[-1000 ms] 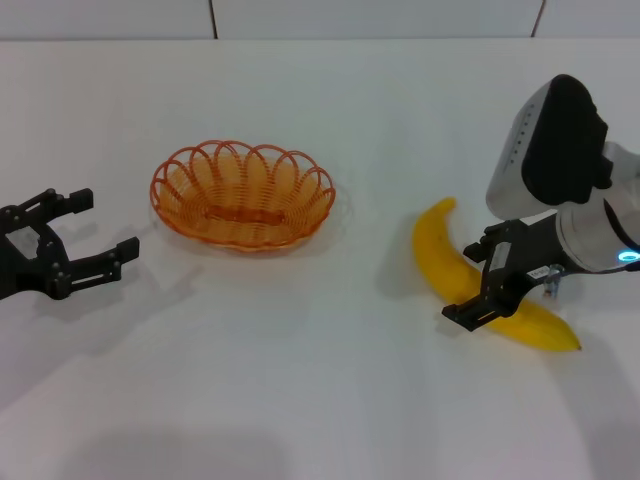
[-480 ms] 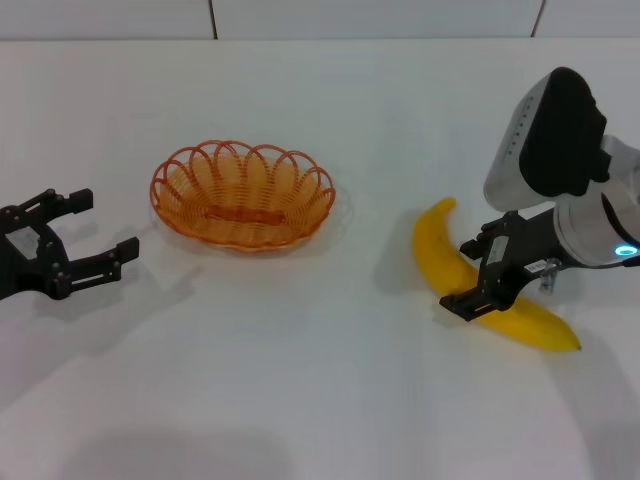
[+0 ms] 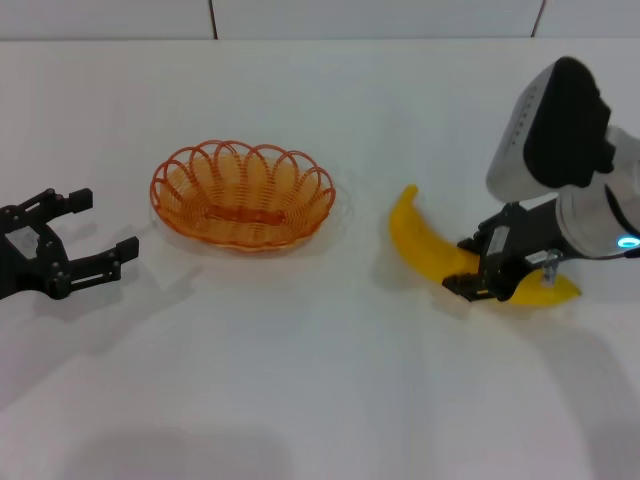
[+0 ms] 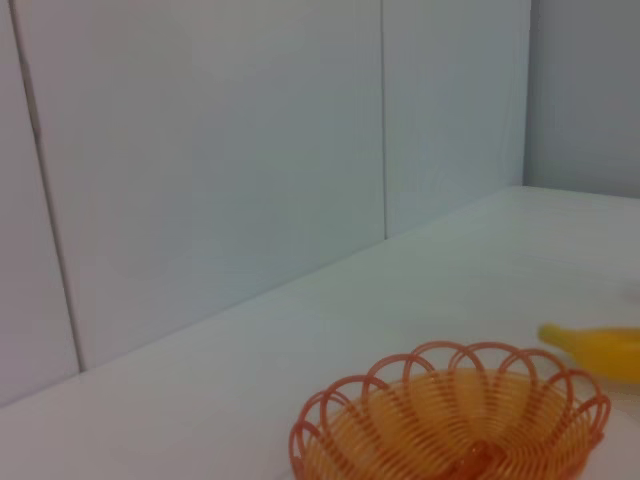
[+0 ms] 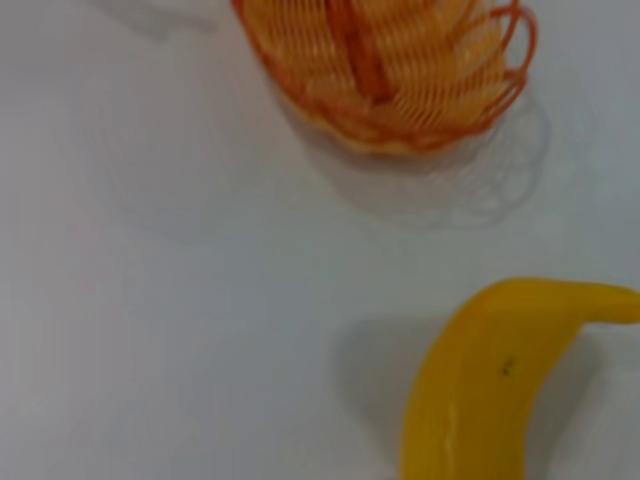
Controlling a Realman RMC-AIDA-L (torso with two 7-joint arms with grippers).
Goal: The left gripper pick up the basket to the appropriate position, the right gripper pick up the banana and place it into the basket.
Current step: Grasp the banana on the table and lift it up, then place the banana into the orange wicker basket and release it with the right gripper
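The orange wire basket [image 3: 200,190] stands on the white table, left of centre; it also shows in the left wrist view [image 4: 450,420] and the right wrist view [image 5: 385,70]. My left gripper [image 3: 103,223] is open and empty, to the left of the basket and apart from it. My right gripper [image 3: 480,272] is shut across the middle of the yellow banana [image 3: 420,240], right of the basket. The banana's left end tilts upward, with a shadow under it. The banana also shows in the right wrist view [image 5: 480,390] and the left wrist view [image 4: 600,352].
The white table [image 3: 320,380] runs to a white tiled wall [image 3: 300,15] at the back. The right arm's white-grey housing [image 3: 545,130] hangs above the banana's right end.
My right gripper has closed on the banana and turned and shifted it leftward toward the basket, raising its left end. The left gripper and the basket have not moved.
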